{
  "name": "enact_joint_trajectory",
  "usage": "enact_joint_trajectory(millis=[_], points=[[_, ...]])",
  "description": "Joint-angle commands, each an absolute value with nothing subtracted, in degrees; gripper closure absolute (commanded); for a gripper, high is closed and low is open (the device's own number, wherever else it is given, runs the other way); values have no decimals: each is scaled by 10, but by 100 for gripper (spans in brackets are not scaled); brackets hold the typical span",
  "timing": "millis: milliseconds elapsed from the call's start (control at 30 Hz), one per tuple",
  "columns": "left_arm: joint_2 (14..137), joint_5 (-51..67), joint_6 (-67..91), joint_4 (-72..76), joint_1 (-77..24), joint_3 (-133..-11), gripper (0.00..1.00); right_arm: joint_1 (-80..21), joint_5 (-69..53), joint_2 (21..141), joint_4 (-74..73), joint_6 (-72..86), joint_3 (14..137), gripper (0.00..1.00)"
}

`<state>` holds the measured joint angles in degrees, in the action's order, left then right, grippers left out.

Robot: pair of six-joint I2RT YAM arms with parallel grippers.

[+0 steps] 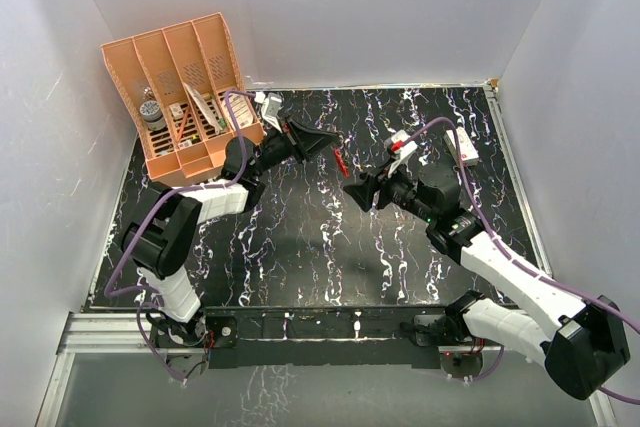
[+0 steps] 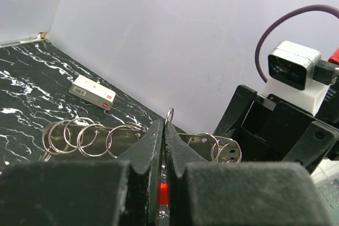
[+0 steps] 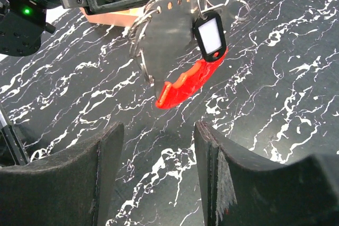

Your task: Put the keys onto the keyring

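The keyring shows in the right wrist view as a bright red crescent [image 3: 190, 80] hanging under a grey holed plate [image 3: 169, 30] that carries several wire rings. The keys, a small black tag with a white middle [image 3: 211, 35], hang from one ring beside the crescent. My left gripper [image 2: 164, 128] is shut on the keyring, with a small ring [image 2: 169, 114] poking above the tips and red [image 2: 164, 194] showing between the fingers. From above, the left gripper [image 1: 328, 142] holds it over the table's middle. My right gripper [image 3: 159, 130] is open and empty, just below and in front of the crescent.
An orange divided organiser [image 1: 185, 97] holding small items stands at the back left. A small white box with a red mark [image 1: 462, 147] lies at the back right on the black marbled table [image 1: 300, 257]. White walls close in three sides.
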<state>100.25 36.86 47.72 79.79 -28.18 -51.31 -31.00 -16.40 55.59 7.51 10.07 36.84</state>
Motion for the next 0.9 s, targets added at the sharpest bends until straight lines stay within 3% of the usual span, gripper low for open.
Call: enact_joint_trajectory(millis=[0, 500, 867], points=[[956, 333, 458, 780, -279, -517, 100, -310, -177, 567, 136, 115, 373, 46], [952, 299, 447, 709, -288, -524, 100, -311, -143, 648, 234, 149, 392, 47], [954, 297, 442, 694, -292, -524, 100, -311, -124, 710, 270, 169, 403, 77]])
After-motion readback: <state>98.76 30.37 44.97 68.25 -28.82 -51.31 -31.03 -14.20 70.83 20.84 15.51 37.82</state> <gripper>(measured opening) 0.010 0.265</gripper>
